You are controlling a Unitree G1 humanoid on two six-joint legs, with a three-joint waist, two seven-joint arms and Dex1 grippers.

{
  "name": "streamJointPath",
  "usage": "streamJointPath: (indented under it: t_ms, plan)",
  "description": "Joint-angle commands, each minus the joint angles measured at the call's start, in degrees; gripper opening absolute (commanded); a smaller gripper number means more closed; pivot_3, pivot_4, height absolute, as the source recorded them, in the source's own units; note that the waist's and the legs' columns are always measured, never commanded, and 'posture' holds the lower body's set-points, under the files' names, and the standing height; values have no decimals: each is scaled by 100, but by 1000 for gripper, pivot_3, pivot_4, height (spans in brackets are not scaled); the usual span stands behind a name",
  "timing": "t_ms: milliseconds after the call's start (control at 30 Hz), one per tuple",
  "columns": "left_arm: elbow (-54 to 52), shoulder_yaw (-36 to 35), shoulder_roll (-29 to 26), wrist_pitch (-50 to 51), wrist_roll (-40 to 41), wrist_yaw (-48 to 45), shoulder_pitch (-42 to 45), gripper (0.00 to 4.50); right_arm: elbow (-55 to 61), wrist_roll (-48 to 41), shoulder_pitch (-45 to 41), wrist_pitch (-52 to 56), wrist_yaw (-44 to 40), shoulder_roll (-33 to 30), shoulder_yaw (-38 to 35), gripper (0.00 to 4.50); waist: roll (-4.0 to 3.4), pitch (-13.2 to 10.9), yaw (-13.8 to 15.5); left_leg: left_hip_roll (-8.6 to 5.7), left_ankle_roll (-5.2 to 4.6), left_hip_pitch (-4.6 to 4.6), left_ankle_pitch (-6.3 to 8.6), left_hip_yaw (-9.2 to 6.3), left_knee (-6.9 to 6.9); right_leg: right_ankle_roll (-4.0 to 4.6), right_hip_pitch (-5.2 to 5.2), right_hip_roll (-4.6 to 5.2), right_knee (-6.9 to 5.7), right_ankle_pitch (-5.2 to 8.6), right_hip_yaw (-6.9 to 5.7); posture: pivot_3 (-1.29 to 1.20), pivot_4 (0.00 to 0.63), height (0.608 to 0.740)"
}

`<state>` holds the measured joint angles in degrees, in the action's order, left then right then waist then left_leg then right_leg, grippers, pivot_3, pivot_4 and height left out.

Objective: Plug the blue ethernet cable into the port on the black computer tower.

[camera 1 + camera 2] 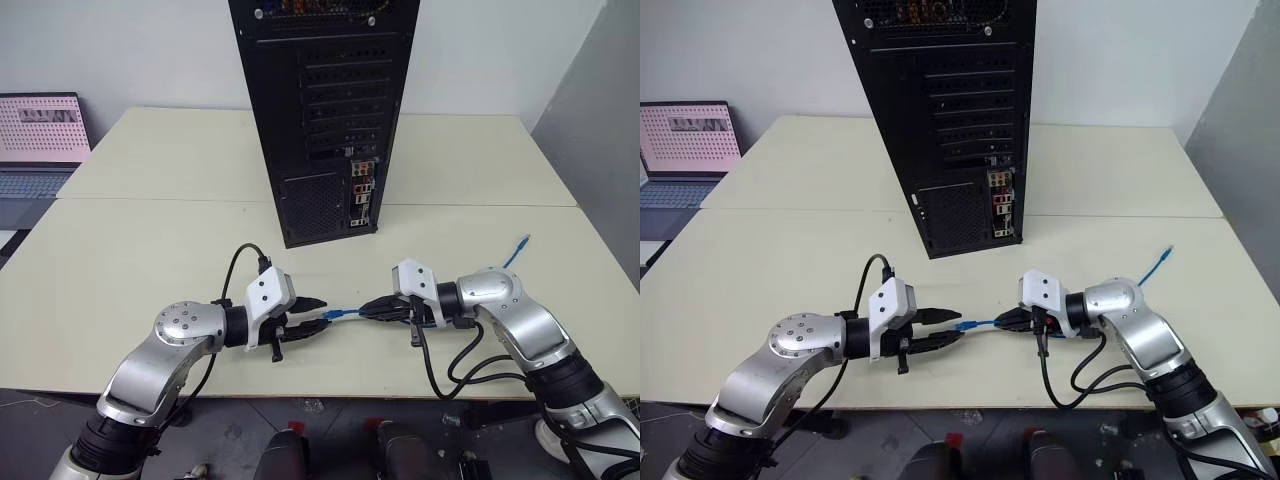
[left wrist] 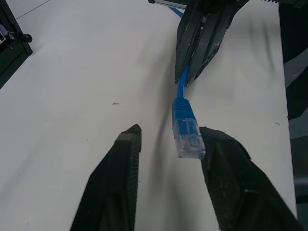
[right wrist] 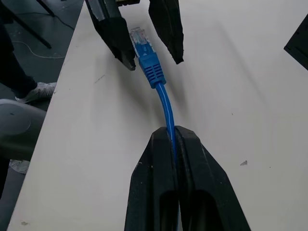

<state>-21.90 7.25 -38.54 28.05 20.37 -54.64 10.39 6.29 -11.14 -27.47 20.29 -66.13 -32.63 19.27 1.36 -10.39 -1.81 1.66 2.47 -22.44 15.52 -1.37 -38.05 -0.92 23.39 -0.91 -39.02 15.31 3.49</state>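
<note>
A laptop (image 1: 40, 140) sits at the far left edge of the worktop (image 1: 150, 250). The left end effector (image 1: 312, 322) hovers low over the near worktop with its fingers apart; the clear-tipped plug lies between them, close against one finger, and contact cannot be confirmed. The blue ethernet cable (image 1: 345, 313) runs from that plug across to the right end effector (image 1: 375, 306), whose fingers are together, clamped on the cord a short way behind the plug boot. The cable's other end (image 1: 516, 250) lies on the worktop past the right arm. The black computer tower (image 1: 320, 110) stands upright beyond both end effectors, well apart from the plug, its rear connector strip (image 1: 361, 190) facing the robot.
</note>
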Motion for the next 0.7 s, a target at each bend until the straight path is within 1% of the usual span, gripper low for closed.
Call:
streamJointPath:
  t_ms: [33, 100, 267, 367, 500, 533, 600, 633, 667, 700]
  plan:
    - [-193, -54, -24, -59, 110, -49, 29, 805, 48, 48, -89, -157, -34, -17, -16, 0, 0, 0, 0, 0, 0, 0, 0, 0, 0, 0, 0, 0, 0, 0, 0, 0, 150, 740]
    - [-191, -30, -33, -97, 77, -64, 12, 371, 59, 70, -78, -167, -55, -26, -12, 0, 0, 0, 0, 0, 0, 0, 0, 0, 0, 0, 0, 0, 0, 0, 0, 0, 150, 740]
    - [-118, 26, -25, -350, -72, -114, -33, 324, 1, 118, -96, -135, -103, -52, 34, 0, 0, 0, 0, 0, 0, 0, 0, 0, 0, 0, 0, 0, 0, 0, 0, 0, 150, 740]
    - [-43, 50, 44, -747, -227, -93, -102, 324, -35, 78, -138, -97, -221, -134, 10, 712, 0, 0, 1, 0, 0, 0, 0, 0, 0, 0, 0, 0, 0, 0, 0, 0, 150, 740]
    - [119, 125, 92, -1546, -651, 1, -200, 324, 12, -107, -216, 81, -369, -303, -181, 1678, 0, 0, 5, 0, 0, 1, 0, 0, 0, 1, 0, 1, 0, 0, 1, 0, 150, 740]
    - [215, 123, 151, -1988, -852, 100, -224, 324, 128, -301, -226, 326, -434, -395, -326, 2001, 0, 0, 5, 0, 0, 1, 0, 0, 0, 1, 0, 1, 1, 0, 2, 0, 150, 740]
    - [417, 157, 208, -2798, -1226, 230, -262, 324, 374, -651, -221, 746, -511, -553, -561, 2473, 0, 0, 10, 1, 0, 0, 0, -1, 0, 1, 1, 1, 1, -1, 4, 0, 150, 740]
    - [544, 164, 240, -3235, -1436, 334, -262, 324, 516, -844, -208, 981, -502, -588, -671, 2633, 0, 0, 13, 1, 0, 0, 0, -1, 0, 1, 0, 3, 1, -1, 4, 0, 150, 740]
    - [647, 166, 264, -3527, -1569, 401, -258, 323, 609, -968, -199, 1131, -478, -606, -731, 2952, 0, 0, 13, 2, 0, -1, 0, -3, 0, 1, 1, 4, 1, -1, 4, 0, 150, 740]
    - [850, 95, 387, -4165, -1776, 645, -200, 323, 768, -1256, -165, 1463, -362, -548, -886, 3220, 0, 0, 15, 1, 0, -1, 0, -3, 0, 1, 0, 5, 1, -1, 4, 0, 150, 740]
